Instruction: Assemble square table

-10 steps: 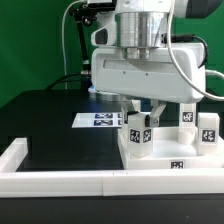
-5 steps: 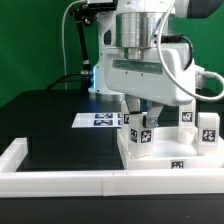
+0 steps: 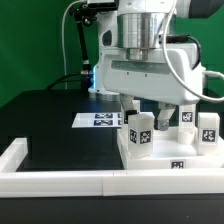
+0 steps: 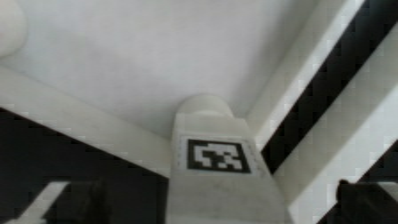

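Note:
The white square table top [image 3: 168, 158] lies flat at the exterior view's right, a small tag on its front edge. A chunky white tagged leg [image 3: 140, 132] stands upright on its near left corner. My gripper [image 3: 143, 112] hangs straight over this leg, open, one finger on each side. In the wrist view the leg [image 4: 221, 150] rises between my dark fingertips [image 4: 68, 204] with a gap on both sides, my gripper [image 4: 217, 206] touching nothing. Two more legs [image 3: 186, 116] [image 3: 208, 127] stand upright further right on the top.
The marker board [image 3: 98, 120] lies on the black surface just left of the table top. White rim bars run along the front [image 3: 60, 182] and the exterior view's left [image 3: 14, 152]. Cables and a stand rise behind the arm.
My jaws have opened and let go of the leg they were shut on. The hand has also shifted slightly over the leg, which stays upright.

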You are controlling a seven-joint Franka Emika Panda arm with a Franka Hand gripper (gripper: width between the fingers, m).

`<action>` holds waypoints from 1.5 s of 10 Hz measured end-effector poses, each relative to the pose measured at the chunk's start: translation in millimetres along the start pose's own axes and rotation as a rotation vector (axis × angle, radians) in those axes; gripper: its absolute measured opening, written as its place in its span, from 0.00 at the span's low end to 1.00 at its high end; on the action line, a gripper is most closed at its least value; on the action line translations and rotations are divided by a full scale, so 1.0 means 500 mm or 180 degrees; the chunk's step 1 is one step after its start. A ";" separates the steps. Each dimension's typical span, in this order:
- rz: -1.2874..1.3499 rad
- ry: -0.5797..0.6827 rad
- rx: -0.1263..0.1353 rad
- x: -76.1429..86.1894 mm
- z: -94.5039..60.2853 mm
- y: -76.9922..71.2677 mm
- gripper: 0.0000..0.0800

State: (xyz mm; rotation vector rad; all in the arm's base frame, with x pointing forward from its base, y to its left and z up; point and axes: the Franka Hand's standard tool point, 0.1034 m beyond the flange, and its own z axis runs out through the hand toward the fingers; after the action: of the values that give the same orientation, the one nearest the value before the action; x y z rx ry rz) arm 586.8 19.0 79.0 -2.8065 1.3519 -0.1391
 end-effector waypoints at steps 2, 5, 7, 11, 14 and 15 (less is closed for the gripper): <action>-0.0577 -0.0004 0.0004 -0.004 0.001 -0.003 0.81; -0.1619 -0.0009 -0.0009 -0.003 0.001 -0.001 0.81; -0.2190 -0.0013 -0.0012 0.002 0.001 0.003 0.81; -0.3029 -0.0006 -0.0035 0.013 0.000 0.009 0.81; -0.3600 0.0008 -0.0094 0.016 0.000 0.010 0.81; -0.3554 0.0006 -0.0093 0.015 0.000 0.011 0.81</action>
State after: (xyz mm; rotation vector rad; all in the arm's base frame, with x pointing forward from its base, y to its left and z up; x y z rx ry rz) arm 587.3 9.5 79.1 -3.1734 -0.3467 -0.1242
